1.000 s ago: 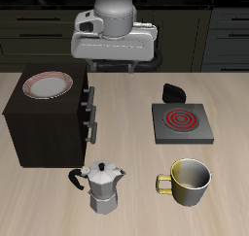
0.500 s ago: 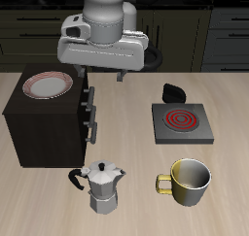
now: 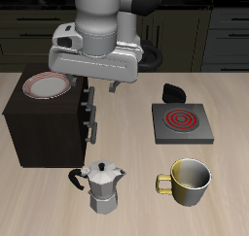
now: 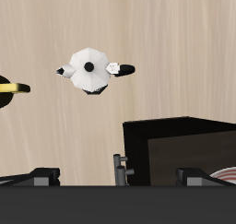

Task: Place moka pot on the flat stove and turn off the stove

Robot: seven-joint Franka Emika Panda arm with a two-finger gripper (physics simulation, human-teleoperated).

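Note:
The moka pot [image 3: 102,187] is a small silver faceted pot with a black handle and lid knob, standing upright near the table's front edge. The wrist view looks straight down on the moka pot [image 4: 89,69]. The flat stove [image 3: 180,123] lies farther back, on the mug's side of the table, its burner rings glowing red and its black knob [image 3: 173,90] at the back edge. My gripper [image 3: 98,87] hangs high above the table, over the cabinet's edge and well behind the pot. It is open and empty, its fingertips [image 4: 41,175] spread wide.
A dark-brown cabinet [image 3: 47,123] with a red-rimmed plate [image 3: 47,84] on top stands just under and beside the gripper. A yellowish-green mug [image 3: 188,180] sits near the front edge in front of the stove.
The arm has swung the gripper toward the cabinet side, forward and somewhat lower. Its fingers stay open. The pot, mug and stove have not moved.

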